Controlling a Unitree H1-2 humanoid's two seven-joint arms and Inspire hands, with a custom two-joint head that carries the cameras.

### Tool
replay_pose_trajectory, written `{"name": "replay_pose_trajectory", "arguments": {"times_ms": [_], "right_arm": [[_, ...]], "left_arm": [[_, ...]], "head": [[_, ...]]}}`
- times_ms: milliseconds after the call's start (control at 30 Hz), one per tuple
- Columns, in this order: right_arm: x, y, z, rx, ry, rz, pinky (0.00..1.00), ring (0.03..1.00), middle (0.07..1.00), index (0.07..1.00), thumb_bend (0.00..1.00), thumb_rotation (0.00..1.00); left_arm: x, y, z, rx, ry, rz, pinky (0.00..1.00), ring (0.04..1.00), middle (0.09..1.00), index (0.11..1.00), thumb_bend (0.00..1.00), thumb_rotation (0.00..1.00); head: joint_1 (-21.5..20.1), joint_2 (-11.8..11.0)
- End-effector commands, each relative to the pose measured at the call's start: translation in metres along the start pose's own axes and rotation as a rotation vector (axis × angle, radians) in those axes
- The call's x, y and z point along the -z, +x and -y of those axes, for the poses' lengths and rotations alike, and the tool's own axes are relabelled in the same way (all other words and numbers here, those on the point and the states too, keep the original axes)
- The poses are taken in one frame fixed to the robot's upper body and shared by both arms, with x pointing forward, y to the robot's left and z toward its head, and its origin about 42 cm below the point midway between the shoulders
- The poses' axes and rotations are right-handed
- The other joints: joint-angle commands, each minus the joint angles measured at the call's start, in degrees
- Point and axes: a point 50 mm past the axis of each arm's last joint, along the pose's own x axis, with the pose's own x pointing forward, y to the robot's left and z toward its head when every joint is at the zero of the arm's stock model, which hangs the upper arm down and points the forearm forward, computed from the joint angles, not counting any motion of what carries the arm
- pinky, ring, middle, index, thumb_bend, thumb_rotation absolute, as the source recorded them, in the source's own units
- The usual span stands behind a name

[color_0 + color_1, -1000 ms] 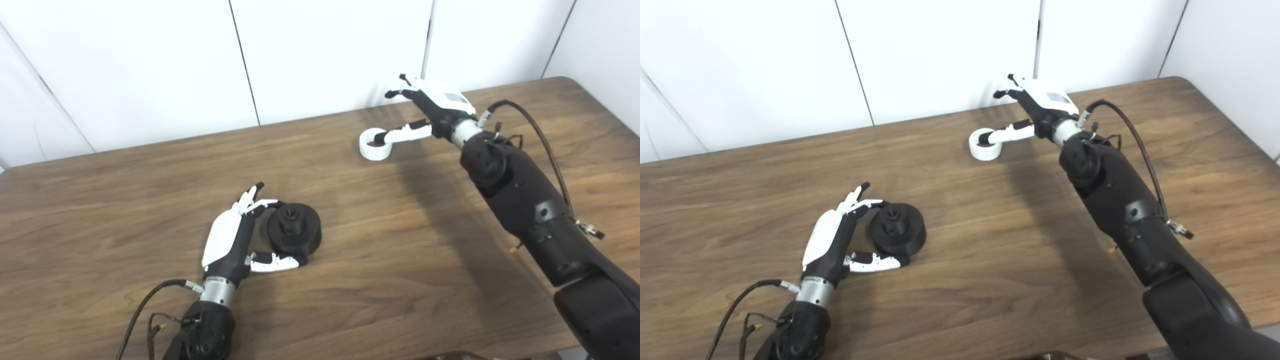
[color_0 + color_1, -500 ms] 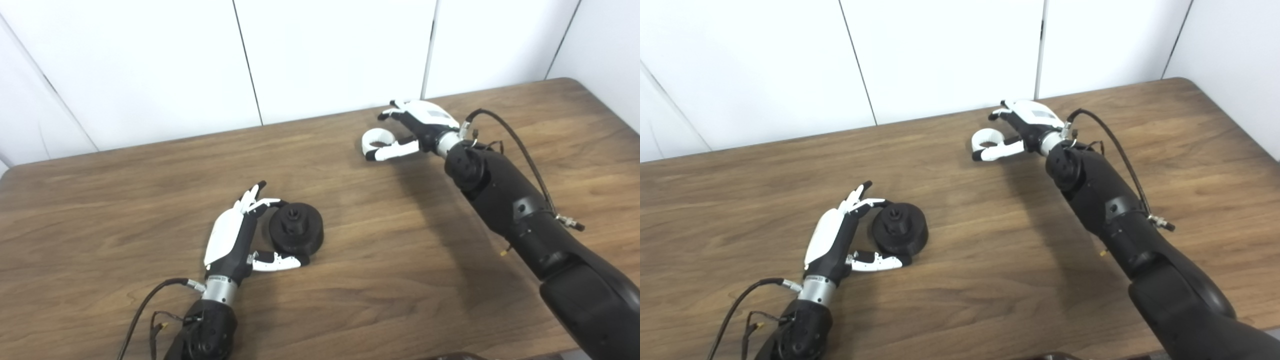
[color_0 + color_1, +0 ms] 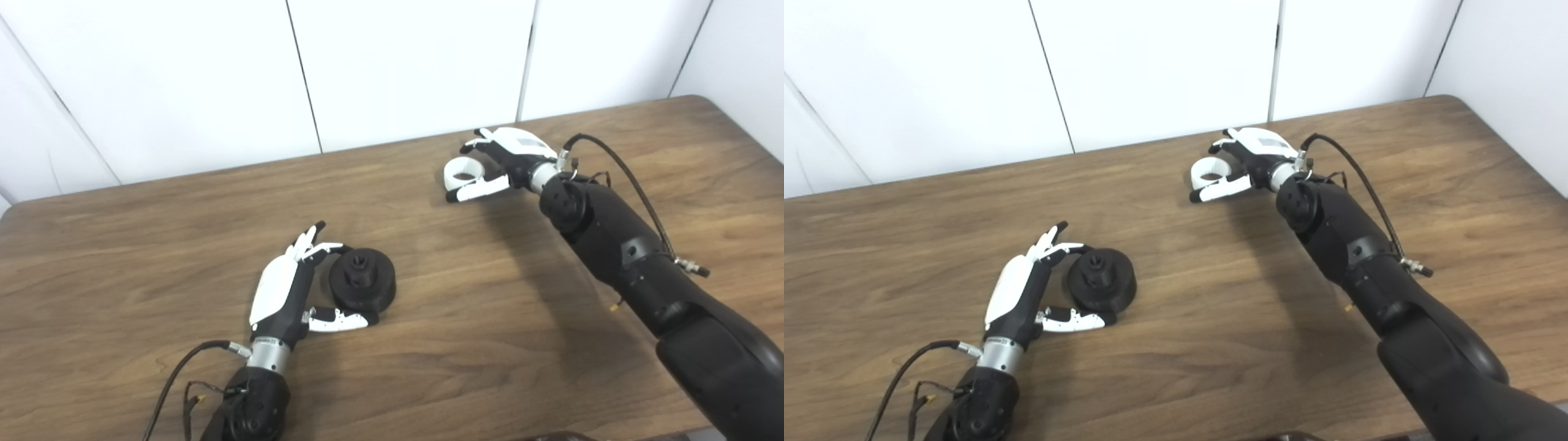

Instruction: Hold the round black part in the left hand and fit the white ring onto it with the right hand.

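Note:
The round black part (image 3: 361, 283) rests on the wooden table (image 3: 490, 331), left of centre. My left hand (image 3: 282, 294) cups it from the left, thumb in front and fingers curled behind, with nothing lifted. The white ring (image 3: 452, 176) lies at the far middle of the table. My right hand (image 3: 511, 156) is low over it, open, with the thumb along the ring's near side and the fingers behind its far side. I cannot tell whether they touch the ring.
White wall panels (image 3: 404, 61) stand right behind the table's far edge, close to the ring. A cable (image 3: 631, 177) loops off the right forearm, and another cable (image 3: 177, 373) trails from the left wrist. Bare wood lies between the two hands.
The right hand has dropped and pulled back a little, so its thumb has gone from over the ring to along its near side. The left hand and black part have not moved.

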Motion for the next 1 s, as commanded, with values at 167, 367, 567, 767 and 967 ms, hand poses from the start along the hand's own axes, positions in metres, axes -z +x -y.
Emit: {"name": "replay_pose_trajectory", "arguments": {"times_ms": [167, 367, 567, 767, 967], "right_arm": [[-0.015, 0.008, 0.031, 0.111, -0.032, 0.050, 1.00, 1.000, 1.000, 0.822, 0.98, 0.63], [-0.011, 0.006, 0.031, 0.122, -0.026, 0.041, 1.00, 1.000, 1.000, 0.811, 0.94, 0.61], [-0.008, 0.005, 0.029, 0.155, 0.017, 0.044, 1.00, 1.000, 0.996, 0.759, 0.89, 0.51], [-0.005, 0.004, 0.026, 0.193, 0.042, 0.060, 1.00, 1.000, 0.972, 0.688, 0.82, 0.43], [-0.002, 0.003, 0.026, 0.213, 0.060, 0.069, 1.00, 1.000, 0.960, 0.653, 0.80, 0.40]], "left_arm": [[0.007, -0.010, 0.005, 0.004, -0.009, -0.025, 1.00, 1.000, 1.000, 0.687, 0.94, 0.21], [0.006, -0.010, 0.004, 0.006, -0.011, -0.025, 1.00, 1.000, 1.000, 0.686, 0.94, 0.21], [0.005, -0.010, 0.003, 0.008, -0.009, -0.026, 1.00, 1.000, 1.000, 0.686, 0.94, 0.22], [0.004, -0.010, 0.003, 0.009, -0.013, -0.030, 1.00, 1.000, 1.000, 0.685, 0.94, 0.20], [0.004, -0.011, 0.003, 0.008, -0.007, -0.028, 1.00, 1.000, 1.000, 0.685, 0.94, 0.20]], "head": [[-0.1, 0.1], [0.0, 0.2], [-0.1, 0.3], [0.0, 0.4], [0.1, 0.7]]}}
